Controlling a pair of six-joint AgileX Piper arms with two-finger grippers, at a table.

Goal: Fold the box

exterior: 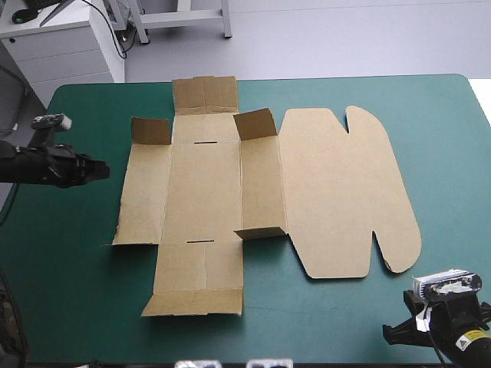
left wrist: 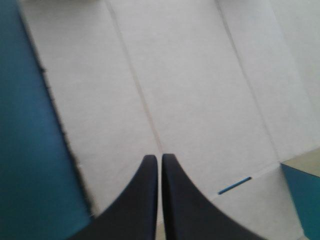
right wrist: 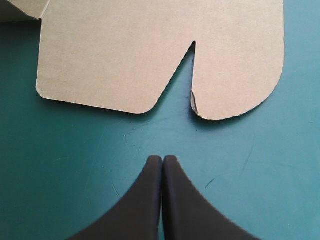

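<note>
The brown box (exterior: 230, 192) lies as a flat cut sheet in the middle of the teal-green table. Two small flaps (exterior: 255, 124) at its far side stand raised. The rounded lid (exterior: 345, 192) spreads flat to the right. My left gripper (exterior: 104, 170) hovers just off the sheet's left edge, pointing across it. In the left wrist view its shut black fingers (left wrist: 160, 157) show above the pale board (left wrist: 190, 90). My right gripper (right wrist: 162, 158) is shut, empty, low over the cover. It sits a short way before the lid's notched near edge (right wrist: 192, 75).
The right arm (exterior: 453, 326) sits at the table's near right corner. A narrow slot (left wrist: 234, 185) in the board shows beside the left fingers. Bare teal-green cover (exterior: 345, 314) runs along the near side, and more lies left of the sheet.
</note>
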